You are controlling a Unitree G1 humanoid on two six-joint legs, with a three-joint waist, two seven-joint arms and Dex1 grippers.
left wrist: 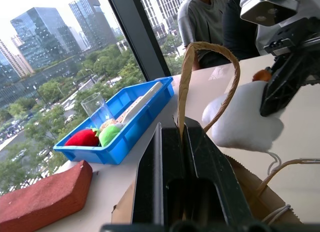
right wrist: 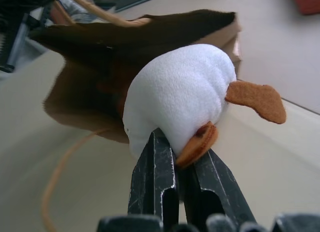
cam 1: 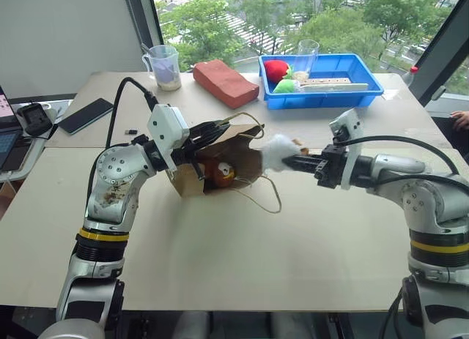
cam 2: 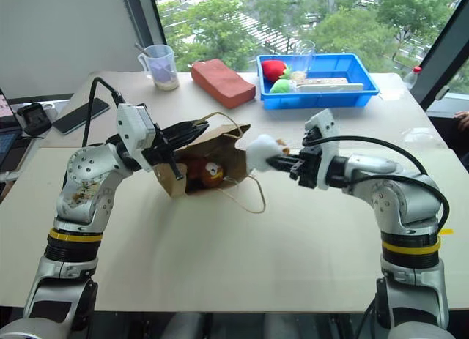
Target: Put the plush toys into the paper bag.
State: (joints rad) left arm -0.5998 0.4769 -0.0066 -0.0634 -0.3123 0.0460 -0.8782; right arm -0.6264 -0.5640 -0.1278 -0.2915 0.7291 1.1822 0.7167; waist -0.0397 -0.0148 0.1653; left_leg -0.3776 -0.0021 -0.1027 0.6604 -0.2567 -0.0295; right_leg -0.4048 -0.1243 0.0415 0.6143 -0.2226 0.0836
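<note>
The brown paper bag lies tipped on the table's middle, its mouth toward my right arm. My left gripper is shut on the bag's upper rim, where a cord handle rises between the fingers. The red-orange bird plush sits inside the bag. My right gripper is shut on the fluffy white plush and holds it well above the table, right at the bag's mouth. The right wrist view shows the white plush with its orange parts pinched between the fingers, the dark bag opening just behind it.
A blue tray at the back holds a red round plush, a green plush and a clear glass. A reddish-brown block, a measuring cup and a phone lie farther left. A person sits beyond the table.
</note>
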